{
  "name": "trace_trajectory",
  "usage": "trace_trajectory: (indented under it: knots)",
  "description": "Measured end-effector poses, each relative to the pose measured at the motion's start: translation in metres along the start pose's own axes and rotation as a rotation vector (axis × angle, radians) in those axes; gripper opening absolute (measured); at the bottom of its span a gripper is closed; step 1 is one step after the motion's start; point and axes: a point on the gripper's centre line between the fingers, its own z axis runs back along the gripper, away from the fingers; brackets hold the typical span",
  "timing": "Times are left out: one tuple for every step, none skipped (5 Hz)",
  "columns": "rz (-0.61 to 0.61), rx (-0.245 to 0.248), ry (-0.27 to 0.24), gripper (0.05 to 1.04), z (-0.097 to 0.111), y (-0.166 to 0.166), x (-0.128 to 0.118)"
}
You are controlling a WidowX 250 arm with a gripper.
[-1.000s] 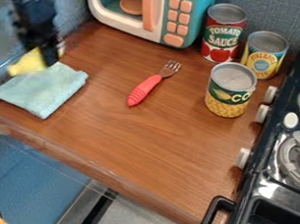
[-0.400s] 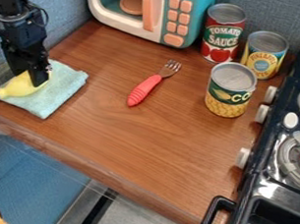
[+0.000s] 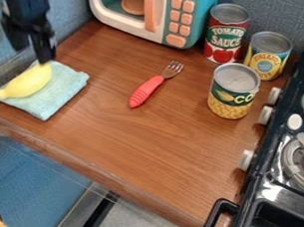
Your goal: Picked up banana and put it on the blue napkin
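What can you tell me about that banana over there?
The banana is plain yellow, smooth and plump, gently curved, narrowing to a stubby tip at the lower left. It looks whole and unpeeled, perhaps a plastic toy. It lies slantwise on the light blue napkin, its tip near the cloth's edge. The black gripper is open at its upper end; whether they touch, I can't tell.

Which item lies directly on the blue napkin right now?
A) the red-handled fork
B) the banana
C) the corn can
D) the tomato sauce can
B: the yellow banana lies on the blue napkin, with the cloth showing around it.
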Motion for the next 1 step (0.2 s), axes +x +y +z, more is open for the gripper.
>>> trace_trajectory:
  knots:
    - [-0.016,0.008,0.013,1.002,0.0018,0.0039,-0.005]
